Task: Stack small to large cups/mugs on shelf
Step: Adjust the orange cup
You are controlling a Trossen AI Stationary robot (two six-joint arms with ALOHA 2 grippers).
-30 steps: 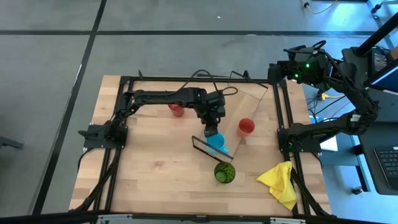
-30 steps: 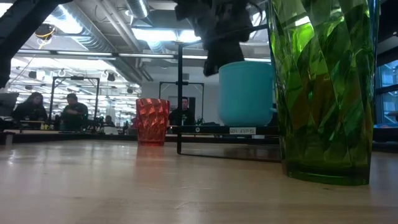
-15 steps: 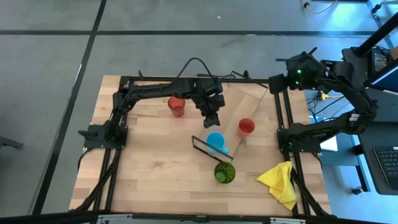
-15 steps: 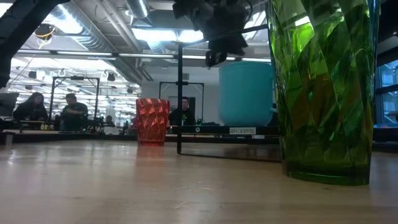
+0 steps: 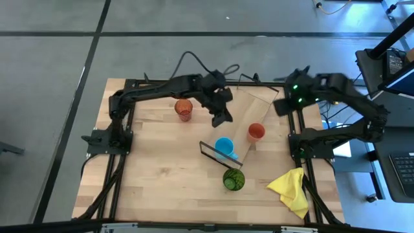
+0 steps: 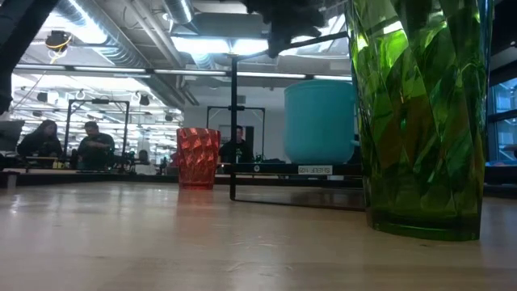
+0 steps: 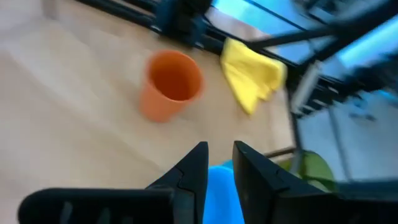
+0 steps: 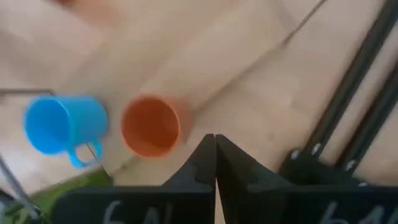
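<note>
The light-blue mug (image 5: 224, 147) stands upright on the near end of the shelf (image 5: 249, 107), a light-wood plank lying slantwise with a black wire frame. A small red-orange cup (image 5: 256, 132) stands at the plank's right edge. The orange-red tumbler (image 5: 184, 109) stands on the table left of the shelf, and the green tumbler (image 5: 233, 179) stands nearer the front. My left gripper (image 5: 218, 120) hangs above the table between tumbler and mug, its fingers (image 7: 217, 165) slightly open around nothing. My right gripper (image 5: 279, 109) is over the far right corner, shut (image 8: 214, 140) and empty.
A yellow cloth (image 5: 291, 191) lies at the near right corner. Black frame rails (image 5: 294, 129) run along the table's left, right and far sides. Bare tabletop lies left and in front of the shelf. People sit at desks in the room behind (image 6: 65, 141).
My left gripper has risen off the blue mug and drawn back toward the far edge; the mug stays upright on the shelf. My right gripper has come down and toward the table's near-left, from beyond the far right corner to over it.
</note>
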